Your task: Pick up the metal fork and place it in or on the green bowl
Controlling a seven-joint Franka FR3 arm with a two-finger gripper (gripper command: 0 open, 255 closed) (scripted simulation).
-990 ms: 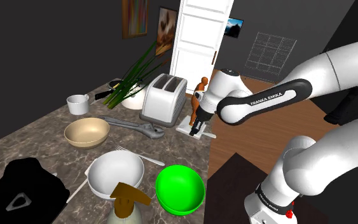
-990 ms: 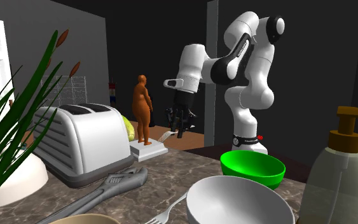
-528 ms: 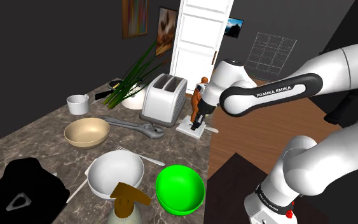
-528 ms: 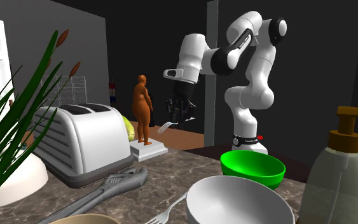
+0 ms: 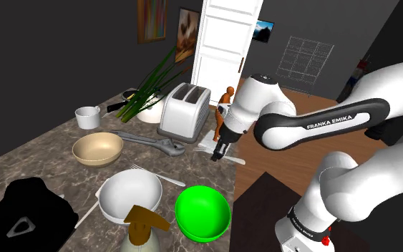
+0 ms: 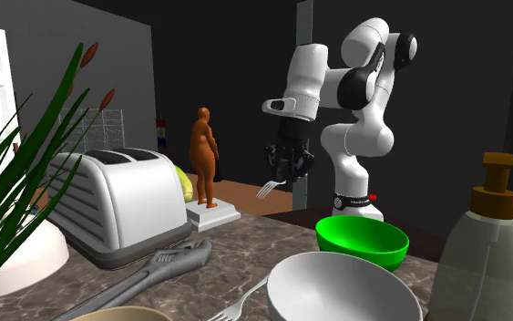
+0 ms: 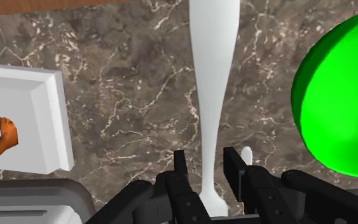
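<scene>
My end effector [image 7: 207, 164] clamps the fork [image 7: 213, 76] above the brown marbled surface [image 7: 126, 83], near the green bowl [image 7: 339, 108]; a white door [image 5: 225, 43] and dark walls stand behind.

The white, flat-handled fork [image 7: 212, 95] hung clasped between the fingers of the black two-finger gripper [image 7: 207, 159]. It hung above the dark marble counter [image 7: 120, 76], between the white square base [image 7: 25, 114] of an orange figurine [image 5: 225, 97] and the bright green bowl [image 7: 343, 95]. In the shoulder view, the silver toaster [image 5: 184, 111] stood left of the figurine with a grey wrench [image 5: 152, 141] before it. A white bowl [image 5: 129, 193] sat just left of the green bowl.
</scene>
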